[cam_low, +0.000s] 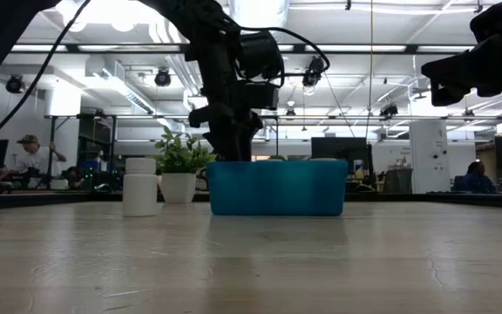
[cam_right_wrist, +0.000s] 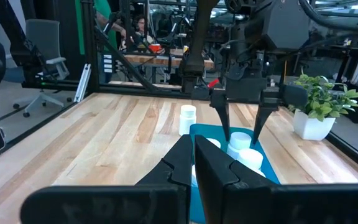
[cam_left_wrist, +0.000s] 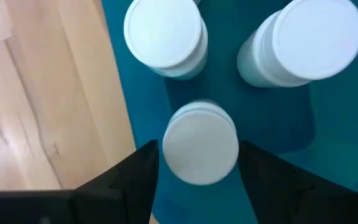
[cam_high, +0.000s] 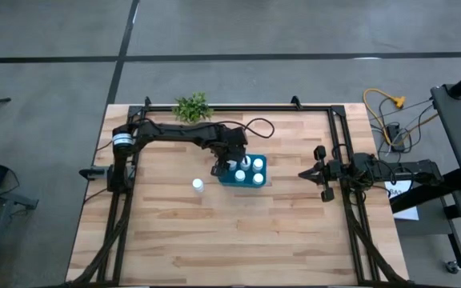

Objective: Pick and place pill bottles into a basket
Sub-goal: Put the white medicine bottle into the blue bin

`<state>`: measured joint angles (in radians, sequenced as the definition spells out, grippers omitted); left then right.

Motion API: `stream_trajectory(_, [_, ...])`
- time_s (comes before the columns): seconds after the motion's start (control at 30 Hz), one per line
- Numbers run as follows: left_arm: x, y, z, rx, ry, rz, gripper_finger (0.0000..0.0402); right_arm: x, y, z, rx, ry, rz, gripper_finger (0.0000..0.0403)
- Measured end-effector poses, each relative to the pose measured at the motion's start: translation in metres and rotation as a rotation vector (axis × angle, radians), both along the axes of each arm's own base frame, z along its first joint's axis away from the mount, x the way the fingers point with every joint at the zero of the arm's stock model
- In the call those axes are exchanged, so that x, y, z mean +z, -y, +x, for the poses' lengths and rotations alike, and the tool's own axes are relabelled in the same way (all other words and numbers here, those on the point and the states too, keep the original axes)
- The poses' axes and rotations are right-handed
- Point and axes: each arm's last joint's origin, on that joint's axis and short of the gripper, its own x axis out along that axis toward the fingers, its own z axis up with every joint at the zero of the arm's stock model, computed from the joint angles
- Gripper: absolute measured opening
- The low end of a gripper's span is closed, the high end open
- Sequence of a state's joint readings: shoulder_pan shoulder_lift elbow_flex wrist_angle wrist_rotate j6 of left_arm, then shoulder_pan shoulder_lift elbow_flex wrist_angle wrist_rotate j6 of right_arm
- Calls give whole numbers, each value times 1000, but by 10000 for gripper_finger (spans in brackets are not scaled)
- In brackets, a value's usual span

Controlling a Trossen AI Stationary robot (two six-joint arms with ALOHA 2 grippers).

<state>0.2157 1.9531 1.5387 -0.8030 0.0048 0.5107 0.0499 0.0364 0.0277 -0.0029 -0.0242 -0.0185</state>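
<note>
Dark jaws astride round-capped white bottle (cam_left_wrist: 201,151)

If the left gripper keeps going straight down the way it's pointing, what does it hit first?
Most likely the pill bottle standing right between the open jaws of the left gripper, inside the basket. The basket floor lies just below, though depth is hard to judge.

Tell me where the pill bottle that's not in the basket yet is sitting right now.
In the high view, the lone pill bottle stands upright on the table just left of the basket, apart from it, near the left gripper hovering over the basket's left end.
</note>
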Motion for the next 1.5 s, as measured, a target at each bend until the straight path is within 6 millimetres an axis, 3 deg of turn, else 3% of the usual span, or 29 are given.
stream_trajectory(0.57, [24,1,-4,7,-10,2,199,0,0,0,0,0,0,9])
stream_trajectory(0.73, [42,3,-12,23,-43,-11,199,0,0,0,1,0,0,9])
stream_trajectory(1.03, [86,12,-45,69,38,-50,199,0,0,0,1,-1,0,9])
stream_trajectory(1.17, [96,19,-60,63,68,-149,199,0,0,0,1,0,0,9])
stream_trajectory(1.33, [93,29,-80,87,41,-193,199,0,0,0,1,-2,0,9])
stream_trajectory(1.5, [76,33,-94,114,8,-209,199,0,0,0,0,-3,0,9])
